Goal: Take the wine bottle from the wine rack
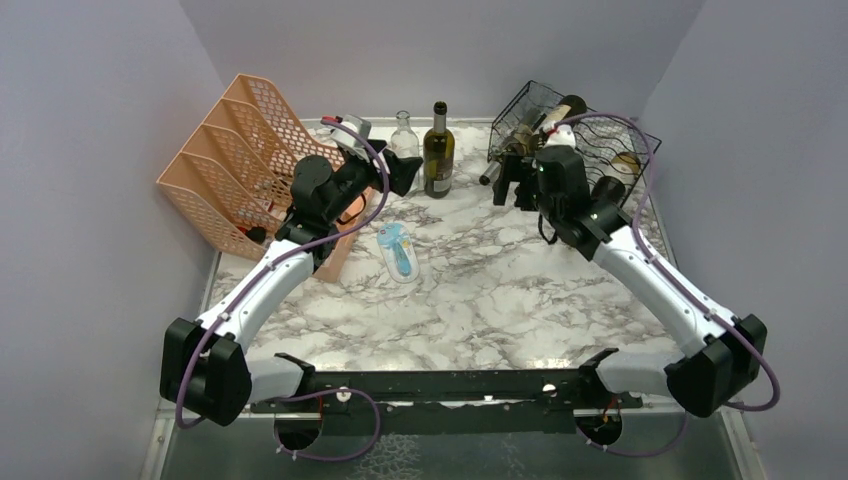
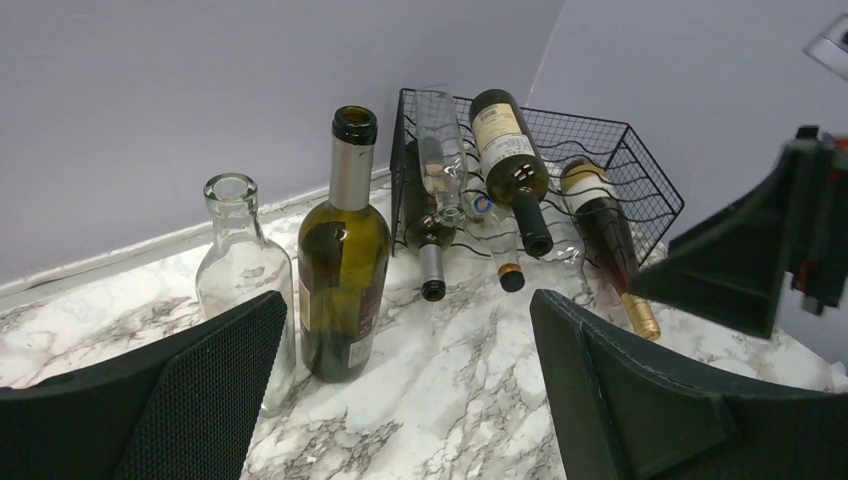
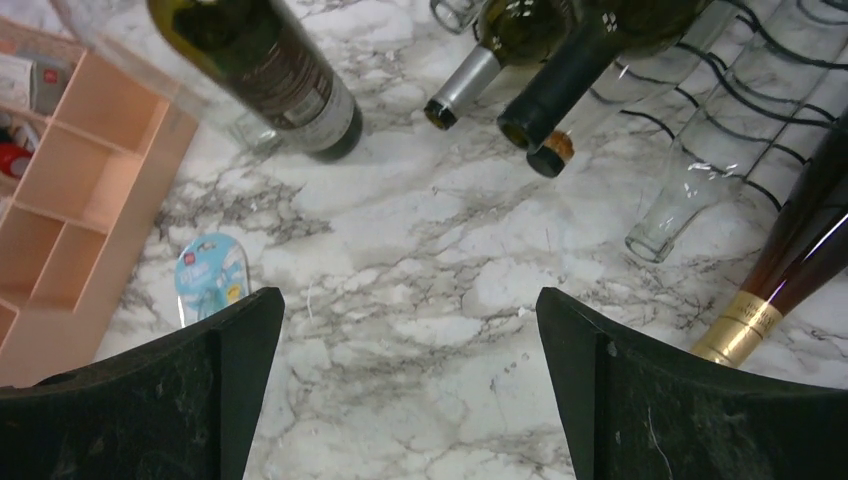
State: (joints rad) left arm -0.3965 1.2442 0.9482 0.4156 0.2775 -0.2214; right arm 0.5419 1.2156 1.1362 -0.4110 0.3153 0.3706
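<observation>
The black wire wine rack (image 1: 590, 125) stands at the back right and holds several bottles lying with their necks pointing out. In the left wrist view the rack (image 2: 640, 170) holds a dark green labelled bottle (image 2: 510, 160), a clear bottle (image 2: 440, 150) and a gold-foiled brown bottle (image 2: 610, 240). My right gripper (image 1: 512, 185) is open and empty just in front of the rack; the necks (image 3: 545, 95) and the gold-foiled bottle (image 3: 775, 285) lie beyond its fingers. My left gripper (image 1: 405, 172) is open and empty next to an upright green bottle (image 1: 438, 150).
An upright clear bottle (image 1: 404, 135) stands left of the green one, near the back wall. A peach mesh file organizer (image 1: 235, 170) stands at the back left. A blue blister pack (image 1: 400, 252) lies mid-table. Walls close in on three sides.
</observation>
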